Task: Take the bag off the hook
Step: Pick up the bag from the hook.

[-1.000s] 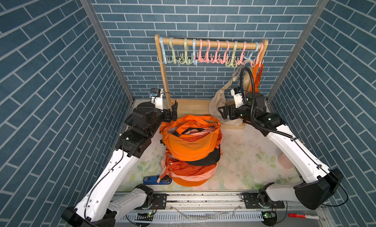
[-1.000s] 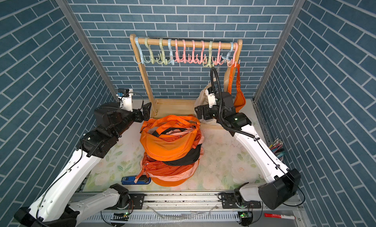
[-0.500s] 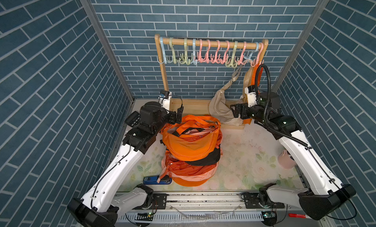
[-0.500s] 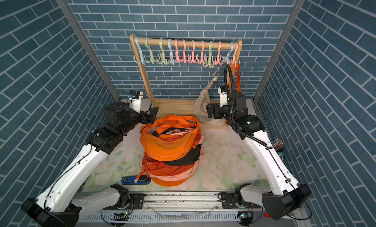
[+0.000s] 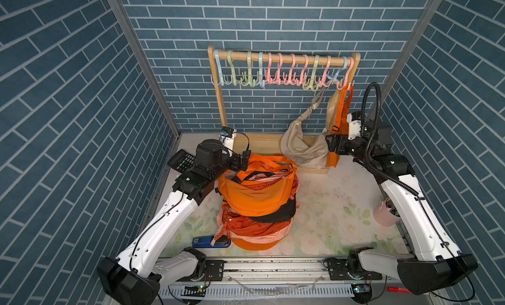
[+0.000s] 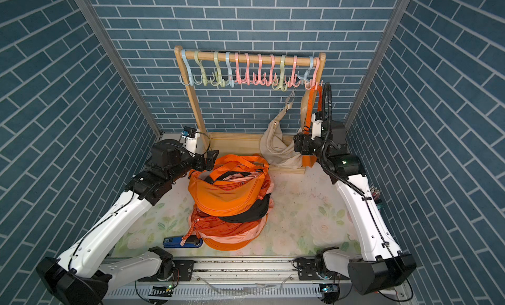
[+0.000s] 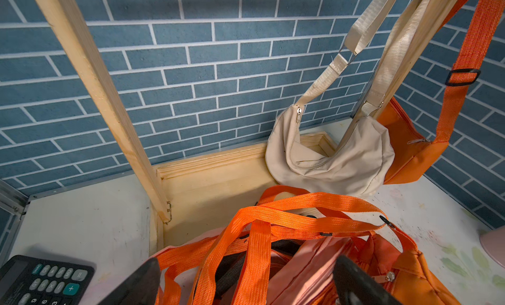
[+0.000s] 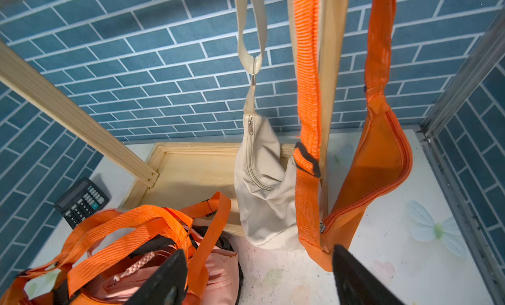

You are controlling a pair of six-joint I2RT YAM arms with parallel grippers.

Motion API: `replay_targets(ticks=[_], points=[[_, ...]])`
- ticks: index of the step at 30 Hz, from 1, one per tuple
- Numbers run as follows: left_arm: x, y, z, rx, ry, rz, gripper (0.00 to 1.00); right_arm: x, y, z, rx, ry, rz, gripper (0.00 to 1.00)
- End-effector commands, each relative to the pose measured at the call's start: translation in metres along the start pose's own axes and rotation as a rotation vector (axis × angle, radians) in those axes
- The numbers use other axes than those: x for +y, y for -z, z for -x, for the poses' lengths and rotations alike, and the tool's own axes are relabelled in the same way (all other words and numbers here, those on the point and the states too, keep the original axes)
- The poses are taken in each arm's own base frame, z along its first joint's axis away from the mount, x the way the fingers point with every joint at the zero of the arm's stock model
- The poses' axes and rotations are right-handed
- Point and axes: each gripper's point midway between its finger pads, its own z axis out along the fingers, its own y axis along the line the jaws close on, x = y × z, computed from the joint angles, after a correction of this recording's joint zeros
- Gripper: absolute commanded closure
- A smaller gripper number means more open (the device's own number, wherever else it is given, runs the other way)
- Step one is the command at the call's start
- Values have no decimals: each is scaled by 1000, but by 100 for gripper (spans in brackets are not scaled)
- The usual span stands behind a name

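At the right end of the rack [image 5: 287, 58], holds right jaws spread astride the low corner of the orange bag [image 8: 382, 164], hung by its strap from the last hook [image 5: 348, 71], ready to grip; left jaws wide over heaped bags [image 5: 257, 197].

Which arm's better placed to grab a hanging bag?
Right. The right gripper is beside the beige bag and orange bag hanging at the rack end; the left gripper is at the bag pile, farther off.
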Motion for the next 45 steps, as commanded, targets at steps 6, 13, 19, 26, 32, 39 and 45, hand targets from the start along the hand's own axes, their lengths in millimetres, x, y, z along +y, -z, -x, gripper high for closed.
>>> replay_targets(ticks=[6,13,19,26,32,39,45], points=[[-6,-12,-10,35,18,-39,1,-17,-24,17,-3,-147,78,34],[-5,-12,-11,40,10,-32,1,-17,-41,33,7,-162,112,36],[-5,-14,-13,47,7,-35,1,-19,-50,41,6,-156,110,36],[-5,-14,-13,49,6,-37,1,-9,-36,56,-8,-132,138,51],[-6,-13,-12,44,8,-40,1,-1,-12,54,-22,-108,134,48],[-7,-13,-12,45,11,-50,1,43,-6,47,-3,-22,186,43],[-6,-12,-12,43,9,-45,1,69,-36,44,10,-12,223,38]])
